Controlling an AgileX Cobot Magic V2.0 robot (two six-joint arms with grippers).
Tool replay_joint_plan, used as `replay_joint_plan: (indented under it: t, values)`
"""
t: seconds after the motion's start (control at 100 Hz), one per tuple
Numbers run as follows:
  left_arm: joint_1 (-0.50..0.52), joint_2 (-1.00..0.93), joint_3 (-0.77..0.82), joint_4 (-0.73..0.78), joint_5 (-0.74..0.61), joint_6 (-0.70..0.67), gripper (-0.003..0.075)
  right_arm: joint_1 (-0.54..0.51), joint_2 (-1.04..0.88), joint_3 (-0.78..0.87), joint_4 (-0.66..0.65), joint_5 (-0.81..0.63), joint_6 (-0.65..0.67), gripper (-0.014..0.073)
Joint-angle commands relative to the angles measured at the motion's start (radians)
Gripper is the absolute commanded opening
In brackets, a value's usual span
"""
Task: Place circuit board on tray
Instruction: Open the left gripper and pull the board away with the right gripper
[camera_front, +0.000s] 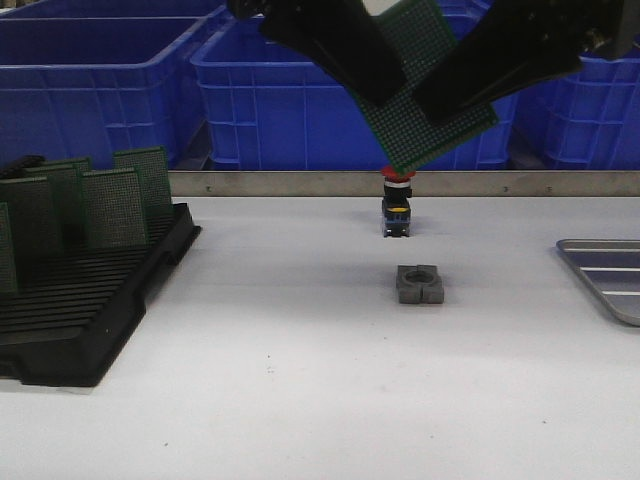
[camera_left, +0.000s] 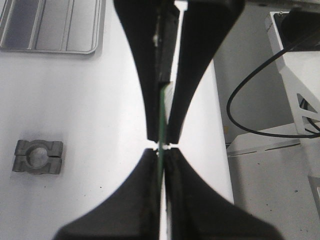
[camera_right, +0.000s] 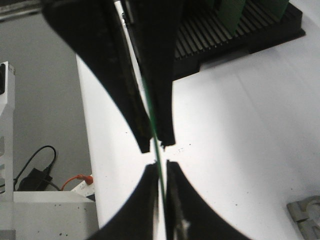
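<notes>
A green circuit board (camera_front: 415, 140) hangs tilted in the air above the table's far middle, between my two grippers. My left gripper (camera_front: 388, 92) comes down from the upper left and is shut on it; in the left wrist view its fingertips (camera_left: 161, 150) pinch the board's edge (camera_left: 162, 131). My right gripper (camera_front: 430, 105) comes down from the upper right. In the right wrist view (camera_right: 160, 167) its jaws straddle the board (camera_right: 152, 130) with thin gaps on both sides. The silver ribbed tray (camera_front: 600, 275) lies at the right edge and also shows in the left wrist view (camera_left: 50, 25).
A black slotted rack (camera_front: 80, 300) with several upright green boards (camera_front: 110, 205) stands at the left. A grey metal block (camera_front: 419, 284) lies mid-table, a small black, yellow and red part (camera_front: 397, 205) behind it. Blue bins (camera_front: 300, 90) line the back behind a metal rail (camera_front: 300, 183).
</notes>
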Motion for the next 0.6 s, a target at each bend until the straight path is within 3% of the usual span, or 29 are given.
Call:
replay_joint_plan:
  t: [0.0,0.06,0.21,0.28,0.43,0.59]
  values:
    - [-0.008,-0.047,-0.033,-0.067,0.057,-0.011,0.0043,-0.002,-0.025,-0.033,0.074,-0.016,0.005,-0.0067]
    - [-0.008,-0.047,-0.033,-0.067,0.057,-0.011,0.0132,-0.002,-0.025,-0.033,0.074,-0.022,0.005,-0.0065]
    - [-0.008,-0.047,-0.033,-0.067,0.051,-0.011,0.0503,-0.002,-0.025,-0.033,0.074,-0.026,0.005,-0.0065]
    - [-0.008,-0.047,-0.033,-0.069,0.051,-0.011,0.0601,-0.002,-0.026,-0.033,0.074,-0.027,0.005,-0.0065]
    - [-0.008,-0.047,-0.033,-0.069,0.051,-0.011,0.0622,-0.023,-0.035,-0.041,0.060,-0.027,0.035,-0.0065]
    - [-0.008,-0.047,-0.033,-0.078,0.051,-0.011,0.0622,-0.099,-0.067,-0.078,-0.042,-0.008,0.165,-0.0065]
